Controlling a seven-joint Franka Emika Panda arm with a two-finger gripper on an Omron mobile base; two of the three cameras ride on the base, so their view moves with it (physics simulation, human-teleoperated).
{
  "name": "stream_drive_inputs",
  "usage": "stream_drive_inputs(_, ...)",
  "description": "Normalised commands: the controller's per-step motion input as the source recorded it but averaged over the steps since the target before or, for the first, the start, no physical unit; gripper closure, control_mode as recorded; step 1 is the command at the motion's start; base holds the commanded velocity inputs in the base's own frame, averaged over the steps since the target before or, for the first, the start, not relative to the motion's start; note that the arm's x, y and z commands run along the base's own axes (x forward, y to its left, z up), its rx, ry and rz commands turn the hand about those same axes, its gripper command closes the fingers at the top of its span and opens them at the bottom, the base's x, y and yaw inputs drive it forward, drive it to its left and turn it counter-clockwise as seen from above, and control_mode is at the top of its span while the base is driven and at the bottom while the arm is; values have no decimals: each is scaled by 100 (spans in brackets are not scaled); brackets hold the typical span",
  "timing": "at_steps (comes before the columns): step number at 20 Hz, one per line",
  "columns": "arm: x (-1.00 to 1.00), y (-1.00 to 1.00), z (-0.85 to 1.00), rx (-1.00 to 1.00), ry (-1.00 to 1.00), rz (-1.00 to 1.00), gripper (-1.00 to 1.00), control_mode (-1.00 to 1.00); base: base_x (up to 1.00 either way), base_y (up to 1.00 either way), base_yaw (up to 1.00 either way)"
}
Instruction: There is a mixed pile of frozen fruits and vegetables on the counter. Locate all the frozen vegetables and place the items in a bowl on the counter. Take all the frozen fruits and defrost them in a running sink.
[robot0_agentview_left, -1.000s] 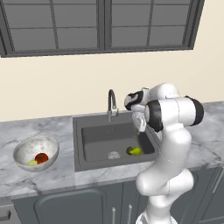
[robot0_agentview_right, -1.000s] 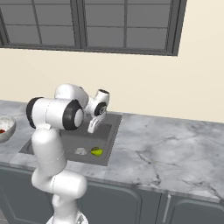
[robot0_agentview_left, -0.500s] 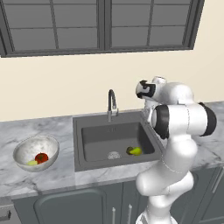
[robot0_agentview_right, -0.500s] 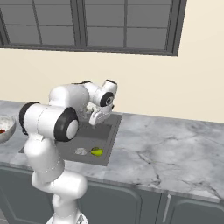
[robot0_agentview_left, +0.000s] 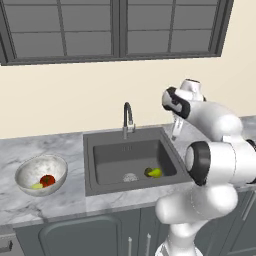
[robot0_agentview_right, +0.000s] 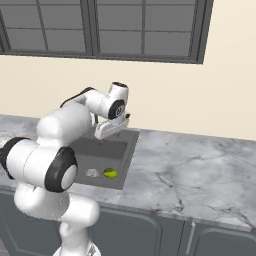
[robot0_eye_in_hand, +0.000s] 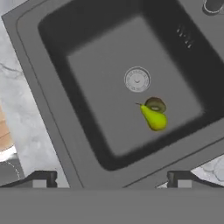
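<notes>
Pincer (robot0_eye_in_hand: 112, 180) spread wide and empty above the sink (robot0_eye_in_hand: 57, 105), where two fruits touch by the drain, a pear (robot0_eye_in_hand: 154, 118) and an olive-green ball (robot0_eye_in_hand: 155, 105), while two vegetables, a tomato (robot0_agentview_left: 47, 180) and a pale wedge (robot0_agentview_left: 36, 186), sit in one bowl (robot0_agentview_left: 30, 170) on the counter (robot0_agentview_left: 50, 147).

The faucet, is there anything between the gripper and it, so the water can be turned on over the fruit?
Nothing visible stands between them. The open gripper hangs above the sink's right rim, with open air across to the faucet at the back. The pear and the green ball lie low in the basin.
</notes>
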Motion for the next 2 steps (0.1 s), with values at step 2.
stream_drive_inputs(2, -46, 2, 21, -15, -22, -25, -100, -100, 0, 0, 0)
